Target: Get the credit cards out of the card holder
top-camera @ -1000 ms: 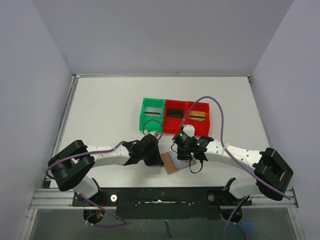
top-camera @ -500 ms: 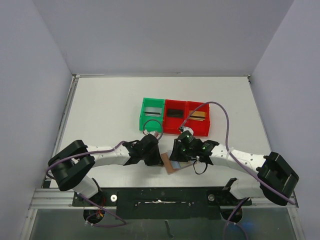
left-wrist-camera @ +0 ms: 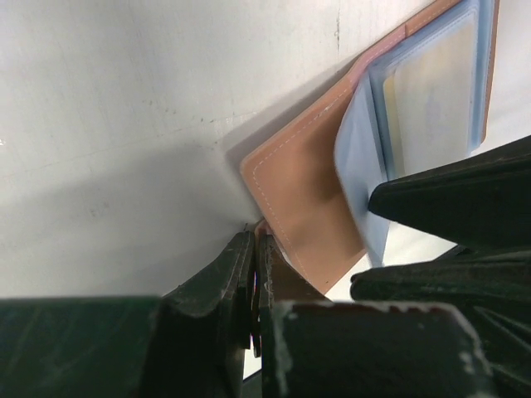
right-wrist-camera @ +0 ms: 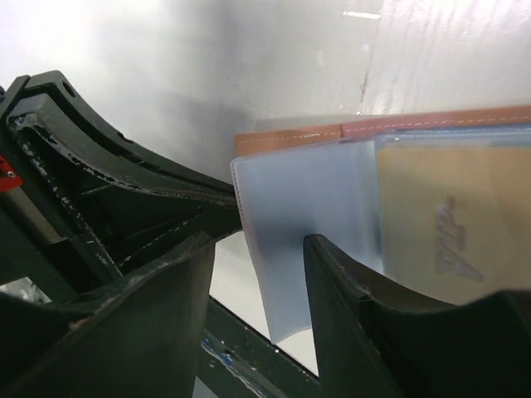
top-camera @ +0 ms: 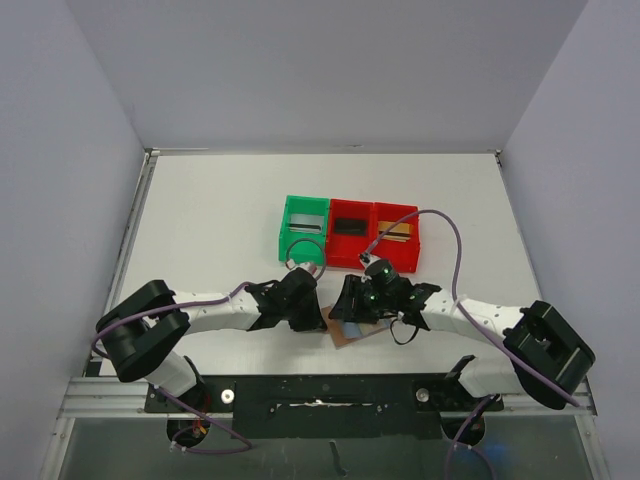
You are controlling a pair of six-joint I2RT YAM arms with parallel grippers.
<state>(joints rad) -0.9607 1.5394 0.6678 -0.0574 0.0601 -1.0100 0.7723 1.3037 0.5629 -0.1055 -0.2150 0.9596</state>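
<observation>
I see two arms of slim white tubular links point(top-camera: 212, 317) and bulky black joint housings point(top-camera: 145, 335), purple cables point(top-camera: 457, 262) looping alongside; the left gripper point(left-wrist-camera: 255, 249) has scuffed matte-black fingers point(left-wrist-camera: 207, 286).

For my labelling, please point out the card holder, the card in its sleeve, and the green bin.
card holder point(left-wrist-camera: 299, 199), left wrist view, brown leather flap.
card point(right-wrist-camera: 440, 224), right wrist view, tan face behind sleeve.
green bin point(top-camera: 284, 232), top external view, left wall.
</observation>
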